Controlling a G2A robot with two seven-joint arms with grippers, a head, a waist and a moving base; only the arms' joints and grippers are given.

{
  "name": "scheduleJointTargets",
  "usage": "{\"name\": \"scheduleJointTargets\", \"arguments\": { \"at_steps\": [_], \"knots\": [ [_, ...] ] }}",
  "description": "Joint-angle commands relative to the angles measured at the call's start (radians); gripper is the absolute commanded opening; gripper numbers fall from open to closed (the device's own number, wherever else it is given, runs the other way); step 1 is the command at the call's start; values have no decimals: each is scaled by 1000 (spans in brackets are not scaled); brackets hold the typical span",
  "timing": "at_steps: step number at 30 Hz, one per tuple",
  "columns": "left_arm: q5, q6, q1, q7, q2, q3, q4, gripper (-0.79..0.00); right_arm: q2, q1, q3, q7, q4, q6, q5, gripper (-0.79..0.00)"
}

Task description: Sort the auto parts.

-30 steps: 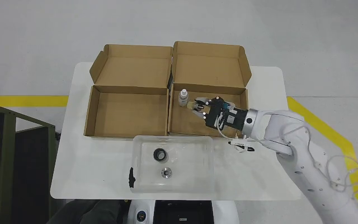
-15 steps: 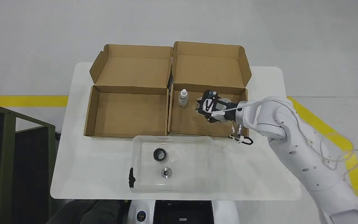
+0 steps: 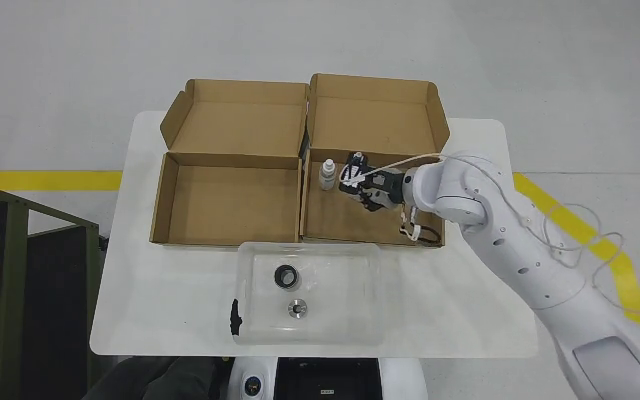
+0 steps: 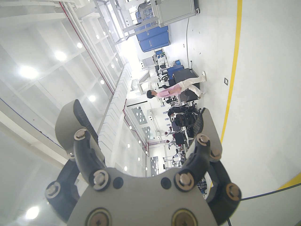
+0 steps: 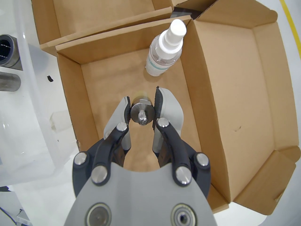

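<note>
My right gripper [image 5: 141, 105] [image 3: 352, 183] is shut on a round metal part with a threaded stud [image 5: 141, 114], held inside the right cardboard box [image 3: 425, 240] [image 5: 235, 76], close to a small clear spray bottle [image 5: 165, 52] [image 3: 327, 175] standing in that box's corner. A clear plastic bin [image 3: 365, 310] at the table's front holds a dark ring-shaped part [image 3: 288, 276] and a round metal part [image 3: 297, 308]. My left gripper [image 4: 141, 118] points about level out into the room, open, with nothing between its fingers.
The left cardboard box [image 3: 170, 205] stands open beside the right one, lids raised at the back. A small black piece [image 3: 234, 320] lies at the bin's left edge. White table [image 3: 470, 300] shows to the right of the bin.
The right arm has swung its gripper with the metal part leftward inside the right box, nearer the spray bottle. The bin's parts have not moved.
</note>
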Motion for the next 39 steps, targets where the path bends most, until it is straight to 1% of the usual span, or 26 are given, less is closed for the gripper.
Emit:
{"name": "scheduleJointTargets", "arguments": {
  "at_steps": [1,14,16,17,20,21,23,24,26,32,34,37,39],
  "knots": [
    [0,0,0,0,0,0,0,0,-9,17,-20,-6,25,7,-9,-785],
    [0,0,0,0,0,0,0,0,-65,82,-120,-18,170,49,-68,-785],
    [0,0,0,0,0,0,0,0,-72,87,-129,-18,182,50,-73,-723],
    [0,0,0,0,0,0,0,0,-75,88,-133,-20,187,52,-73,-708],
    [0,0,0,0,0,0,0,0,-83,93,-143,-24,198,52,-76,-699],
    [0,0,0,0,0,0,0,0,-86,94,-145,-25,202,51,-77,-677],
    [0,0,0,0,0,0,0,0,-90,95,-149,-27,205,55,-82,-533],
    [0,0,0,0,0,0,0,0,-92,95,-152,-26,205,57,-86,-480],
    [0,0,0,0,0,0,0,0,-95,93,-154,-26,206,58,-89,-425],
    [0,0,0,0,0,0,0,0,-94,75,-136,-38,192,49,-88,-403],
    [0,0,0,0,0,0,0,0,-88,65,-117,-36,174,49,-90,-394],
    [0,0,0,0,0,0,0,0,-72,41,-77,-19,130,49,-90,-339],
    [0,0,0,0,0,0,0,0,-60,21,-46,3,87,41,-89,-329]
  ]
}}
